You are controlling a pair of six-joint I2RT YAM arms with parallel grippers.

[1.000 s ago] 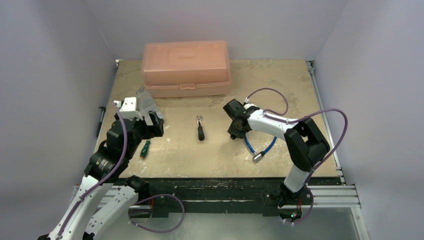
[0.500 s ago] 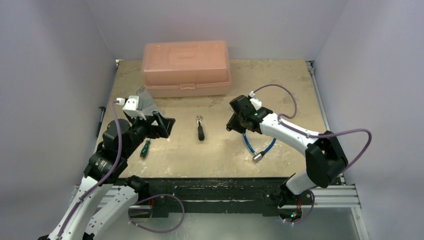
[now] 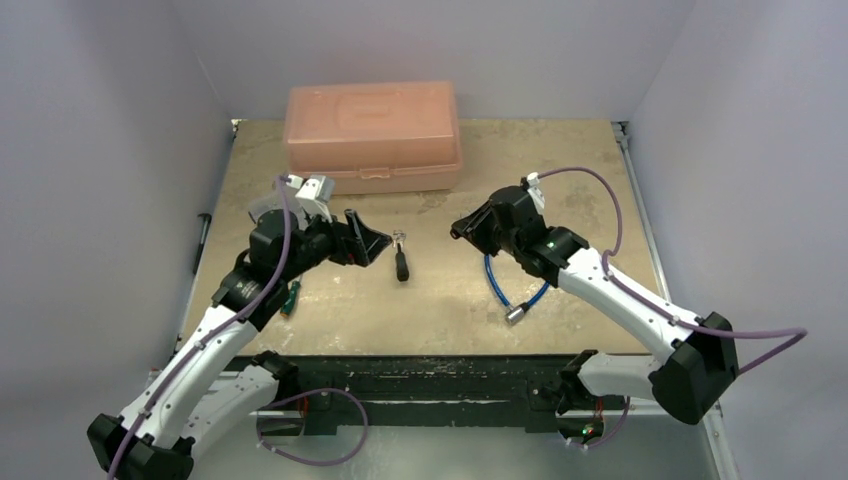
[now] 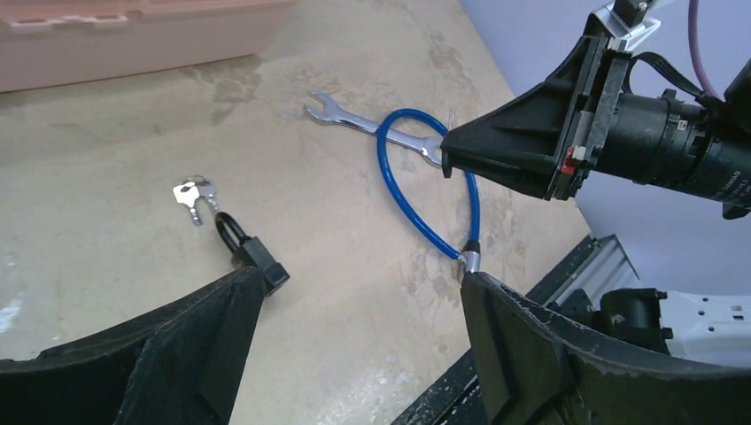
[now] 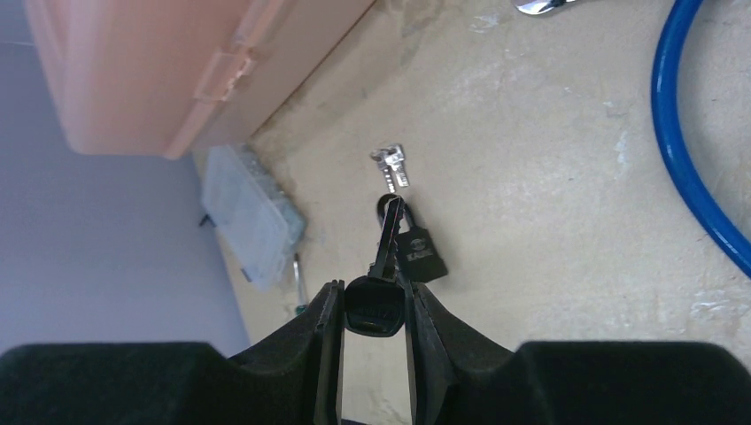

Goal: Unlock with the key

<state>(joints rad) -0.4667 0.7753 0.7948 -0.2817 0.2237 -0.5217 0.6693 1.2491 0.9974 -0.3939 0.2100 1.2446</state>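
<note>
1. The right tool (image 5: 374, 294): clenched on the key (image 5: 375, 312). Its two fingers (image 5: 329, 310) pinch the round black head, and the short metal blade juts forward. It is raised over the bench (image 3: 560, 180).
2. The left tool (image 4: 359, 292): released, fingers spread wide, nothing between them. It is aimed across the bench toward the right tool.
3. The padlock (image 3: 401, 265): black, lying flat between the two tools and touching neither. In the right wrist view the key's blade points at it.
4. The bunch of silver keys (image 4: 193, 193): bare metal, just beyond the padlock's shackle.
5. The blue cable (image 5: 661, 88): looped on the bench beneath the right arm.
6. The wrench (image 4: 354, 119): silver, open-ended, lying partly under the cable loop.
7. The screwdriver (image 3: 289, 298): green-handled, under the left arm.
8. The box (image 3: 372, 135): translucent orange, lid closed, at the far edge.
9. The case (image 5: 252, 212): small, clear, left of the padlock.
</note>
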